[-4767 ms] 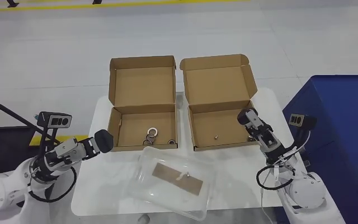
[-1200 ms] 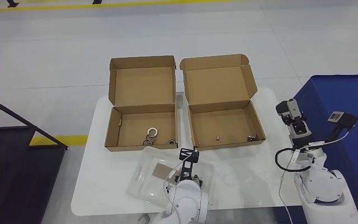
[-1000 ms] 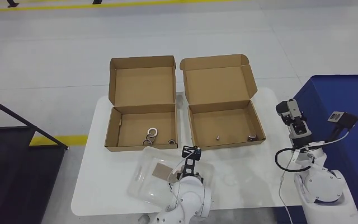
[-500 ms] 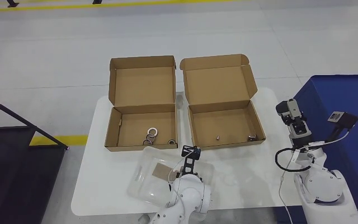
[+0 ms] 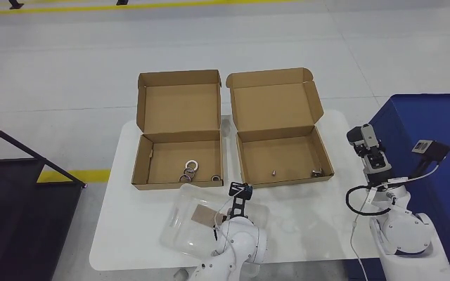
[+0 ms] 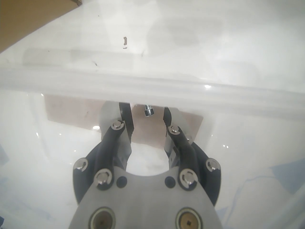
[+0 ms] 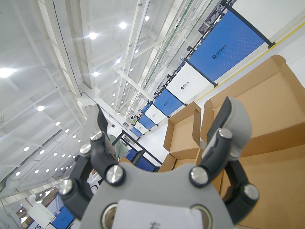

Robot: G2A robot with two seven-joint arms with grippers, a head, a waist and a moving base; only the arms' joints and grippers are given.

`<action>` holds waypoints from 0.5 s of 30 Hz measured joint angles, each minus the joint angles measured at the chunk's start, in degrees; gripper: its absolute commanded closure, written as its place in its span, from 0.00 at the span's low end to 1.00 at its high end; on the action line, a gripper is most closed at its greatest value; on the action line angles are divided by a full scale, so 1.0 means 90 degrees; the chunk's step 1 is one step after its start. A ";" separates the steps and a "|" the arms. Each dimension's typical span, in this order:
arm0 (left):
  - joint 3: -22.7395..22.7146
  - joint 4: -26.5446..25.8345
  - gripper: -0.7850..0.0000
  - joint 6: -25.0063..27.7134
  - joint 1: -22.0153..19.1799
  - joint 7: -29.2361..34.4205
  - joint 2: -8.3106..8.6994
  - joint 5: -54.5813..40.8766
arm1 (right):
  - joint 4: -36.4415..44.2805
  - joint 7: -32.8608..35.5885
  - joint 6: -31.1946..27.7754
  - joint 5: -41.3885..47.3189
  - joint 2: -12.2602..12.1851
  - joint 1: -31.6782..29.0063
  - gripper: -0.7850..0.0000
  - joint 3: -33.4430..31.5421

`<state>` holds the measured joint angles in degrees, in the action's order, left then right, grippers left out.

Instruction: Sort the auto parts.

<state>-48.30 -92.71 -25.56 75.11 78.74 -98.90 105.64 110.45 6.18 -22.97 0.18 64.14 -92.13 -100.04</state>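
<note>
Left jaws open, empty, tips either side of the bolt (image 6: 149, 110) lying in the clear tray (image 6: 152, 84); right jaws spread, empty, raised beside the right box (image 5: 288, 154); pick in hand; next, likely: close on bolt, lift, carry to right box.

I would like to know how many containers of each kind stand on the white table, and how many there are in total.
Open brown cardboard boxes: 2
Clear plastic tray: 1
Total: 3
</note>
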 measured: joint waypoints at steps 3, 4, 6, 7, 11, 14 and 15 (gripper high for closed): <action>-0.0042 0.0041 0.83 -0.0001 0.0009 0.0000 -0.0007 0.0065 | 0.0000 0.0000 0.0000 0.0000 0.0000 0.0000 0.00 0.0000; -0.0065 0.0057 0.92 0.0009 0.0014 0.0009 -0.0009 0.0068 | 0.0000 0.0000 0.0000 0.0000 0.0000 0.0000 0.00 0.0000; -0.0099 0.0078 1.00 0.0038 0.0020 0.0038 -0.0013 0.0056 | 0.0000 0.0000 0.0000 0.0000 0.0000 0.0000 0.00 0.0000; -0.0111 0.0082 1.00 0.0050 0.0020 0.0049 -0.0016 0.0064 | 0.0000 0.0000 0.0000 0.0000 0.0000 0.0000 0.00 0.0000; -0.0141 0.0023 1.00 0.0069 0.0046 0.0070 -0.0013 0.0135 | 0.0000 0.0000 0.0000 0.0000 0.0000 0.0000 0.00 0.0000; -0.0183 -0.0122 1.00 0.0083 0.0094 0.0084 -0.0001 0.0172 | 0.0000 0.0000 0.0000 0.0000 0.0000 0.0000 0.00 0.0000; -0.0198 -0.0204 1.00 0.0080 0.0114 0.0080 0.0005 0.0154 | 0.0000 0.0000 0.0000 0.0000 0.0000 0.0000 0.00 0.0000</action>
<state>-50.08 -94.55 -24.85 76.13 79.47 -98.85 107.03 110.45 6.18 -22.97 0.18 64.14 -92.13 -100.04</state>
